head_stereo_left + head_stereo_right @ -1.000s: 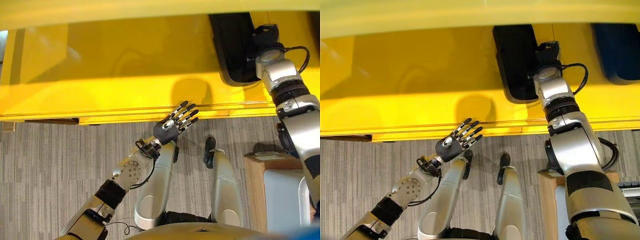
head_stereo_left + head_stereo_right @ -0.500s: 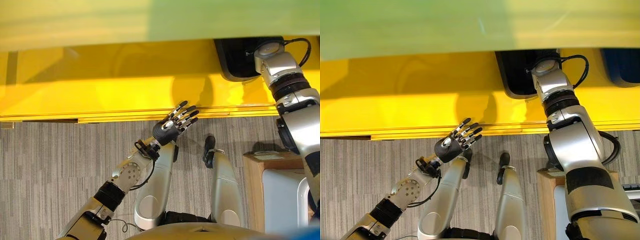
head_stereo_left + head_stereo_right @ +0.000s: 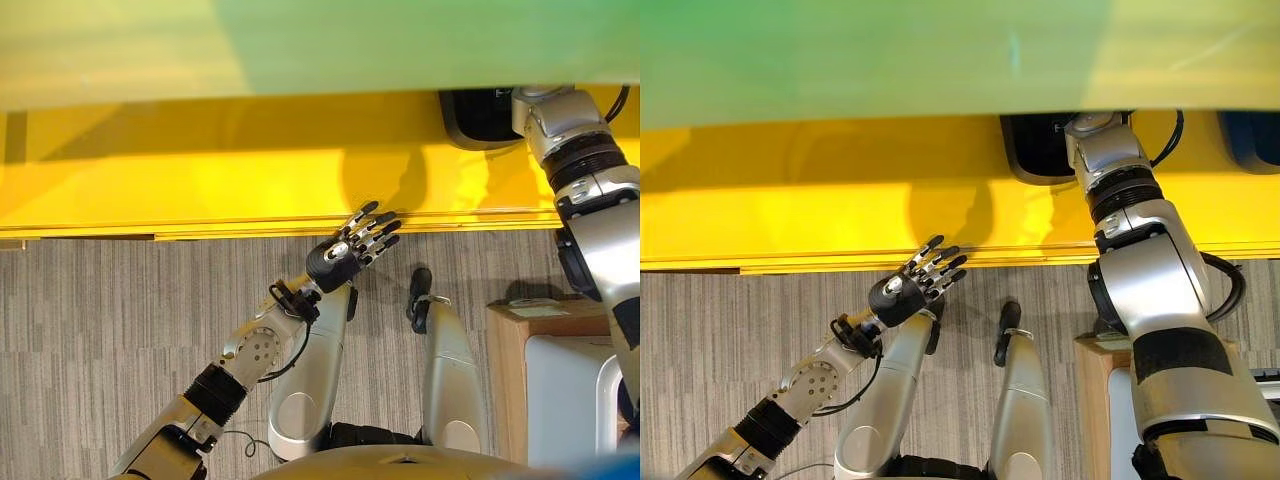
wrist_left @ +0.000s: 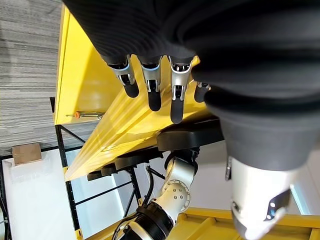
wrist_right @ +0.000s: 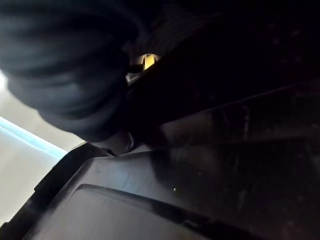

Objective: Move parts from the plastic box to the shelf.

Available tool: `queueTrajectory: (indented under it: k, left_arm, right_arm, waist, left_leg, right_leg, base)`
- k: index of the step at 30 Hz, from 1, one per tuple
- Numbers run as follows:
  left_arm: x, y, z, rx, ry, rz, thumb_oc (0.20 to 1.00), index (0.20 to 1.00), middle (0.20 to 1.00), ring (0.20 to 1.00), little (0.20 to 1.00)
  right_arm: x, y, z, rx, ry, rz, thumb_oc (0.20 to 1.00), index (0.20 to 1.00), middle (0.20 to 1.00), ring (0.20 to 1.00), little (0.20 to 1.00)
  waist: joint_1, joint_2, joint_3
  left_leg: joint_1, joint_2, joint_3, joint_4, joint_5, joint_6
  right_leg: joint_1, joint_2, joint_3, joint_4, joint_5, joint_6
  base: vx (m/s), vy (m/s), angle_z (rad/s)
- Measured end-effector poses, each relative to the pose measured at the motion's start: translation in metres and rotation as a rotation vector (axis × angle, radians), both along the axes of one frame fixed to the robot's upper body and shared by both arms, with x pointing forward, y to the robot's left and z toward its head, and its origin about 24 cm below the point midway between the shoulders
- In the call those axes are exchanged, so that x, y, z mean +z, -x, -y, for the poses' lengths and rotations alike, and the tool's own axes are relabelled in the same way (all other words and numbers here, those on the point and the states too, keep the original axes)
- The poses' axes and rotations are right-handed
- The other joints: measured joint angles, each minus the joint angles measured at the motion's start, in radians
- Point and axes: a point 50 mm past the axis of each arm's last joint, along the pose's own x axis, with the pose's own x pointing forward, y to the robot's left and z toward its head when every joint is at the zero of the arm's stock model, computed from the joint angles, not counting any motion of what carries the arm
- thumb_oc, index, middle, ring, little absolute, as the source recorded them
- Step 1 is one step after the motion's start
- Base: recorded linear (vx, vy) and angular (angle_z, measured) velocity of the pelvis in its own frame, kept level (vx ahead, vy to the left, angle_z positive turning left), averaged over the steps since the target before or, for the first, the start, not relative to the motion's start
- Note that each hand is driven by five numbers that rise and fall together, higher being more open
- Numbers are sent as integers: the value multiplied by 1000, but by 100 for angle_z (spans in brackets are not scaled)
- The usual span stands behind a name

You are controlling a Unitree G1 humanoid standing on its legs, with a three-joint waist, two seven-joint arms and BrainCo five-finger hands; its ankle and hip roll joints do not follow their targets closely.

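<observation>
The right hand (image 5: 65,70) reaches deep into the yellow shelf (image 3: 200,170), its dark ribbed cover pressed against a black part (image 3: 478,115); whether its fingers are curled or straight cannot be told, since they are lost in the darkness of the right wrist view and hidden beyond the shelf's upper edge in the eye views. The right arm runs up from the lower right and meets the shelf at the part.

The black part is a moulded plastic piece with a smooth, slightly glossy surface and rounded corners. It lies flat on the yellow shelf. Just its near rim shows in the eye views (image 3: 1040,150); the rest is cut off by the blurred greenish-yellow band of the level above. A second, dark blue part (image 3: 1255,140) lies on the shelf further right, also cut off. In the left wrist view more black parts (image 4: 190,137) show in a row on top of the shelf.

The left hand (image 3: 345,255) hangs just in front of the shelf's front lip, well left of the black part, fingers (image 4: 150,87) straight and spread, holding nothing. A wooden box (image 3: 520,340) stands on the carpet below the shelf, to the right.
</observation>
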Motion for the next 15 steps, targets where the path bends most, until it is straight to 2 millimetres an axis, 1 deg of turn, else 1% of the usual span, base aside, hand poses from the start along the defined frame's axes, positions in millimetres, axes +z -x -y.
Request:
queueTrajectory:
  k: [5, 8, 13, 15]
  left_arm:
    - [-1, 1, -1, 10, 11, -1, 1000, 1000, 1000, 1000, 1000]
    - [2, 1, -1, 14, 37, 5, 1000, 1000, 1000, 1000, 1000]
    - [1, 3, -2, 19, 44, -1, 1000, 1000, 1000, 1000, 1000]
    - [0, 5, -2, 20, 47, -8, 1000, 1000, 1000, 1000, 1000]
  right_arm:
    - [1, 0, -1, -2, 5, 4, 200, 200, 200, 200, 200]
    - [9, 1, -2, -3, 11, 24, 200, 200, 200, 200, 200]
    - [9, 1, -3, 1, 8, 22, 200, 200, 200, 200, 200]
    - [8, 0, -3, 1, 10, 16, 200, 200, 200, 200, 200]
  waist:
    - [1, 1, -1]
    - [2, 2, -1]
    - [4, 3, -2]
    - [5, 3, -6]
  left_leg:
    - [-2, 0, 2, 0, -2, -1]
    - [-18, 0, 2, 0, -1, -3]
    - [-17, 3, -1, 5, -2, -10]
    - [-17, 5, -1, 7, -11, -11]
  right_leg:
    - [-2, -1, 4, -1, 0, 0]
    - [-22, -1, 2, 3, 0, 0]
    - [-22, -1, -3, 13, -3, -6]
    - [-22, -2, -4, 19, -10, -6]
  base:
    - [1, 7, 0]
    - [0, 0, 0]
    - [30, -6, 1]
    - [41, -1, 1]
